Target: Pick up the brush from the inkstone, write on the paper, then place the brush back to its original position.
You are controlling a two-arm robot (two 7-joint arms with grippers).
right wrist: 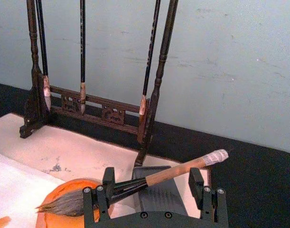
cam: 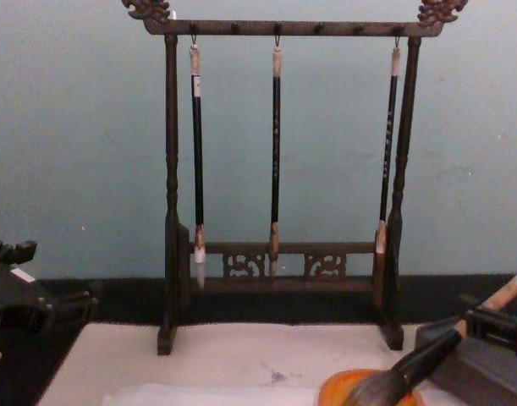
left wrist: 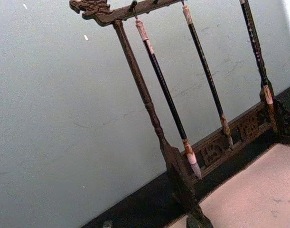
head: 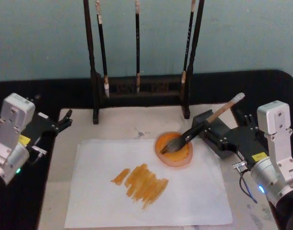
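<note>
Seen from the head: right claw point(head: 206, 130) spread wide, gripping nothing, the brush crosswise ahead of both fingertips point(head: 218, 112). Bristles resting out past the fingertips in the orange dish point(head: 184, 161), handle slanting back in front of the fingers across a dark block point(head: 214, 125). Beyond the dish from the claw, the paper point(head: 194, 196), marked with a patch of orange strokes point(head: 141, 184), spread on a beige mat point(head: 122, 125). Left claw point(head: 64, 120) parked well apart at the mat's left side, open and empty. From the left wrist: just the wooden rack point(left wrist: 149, 104) with thin brushes, ahead of that claw. From the right wrist: fingers point(right wrist: 197, 180) set apart with the brush point(right wrist: 178, 170) lying across beyond them, slab of the block point(right wrist: 156, 192) beneath it, dish point(right wrist: 64, 216) under the bristles. From the chest: brush point(cam: 427, 351) propped low, tip in the dish point(cam: 338, 391). Judging by this: writing done, brush apparently set back and let go; left to do, nothing more.
</note>
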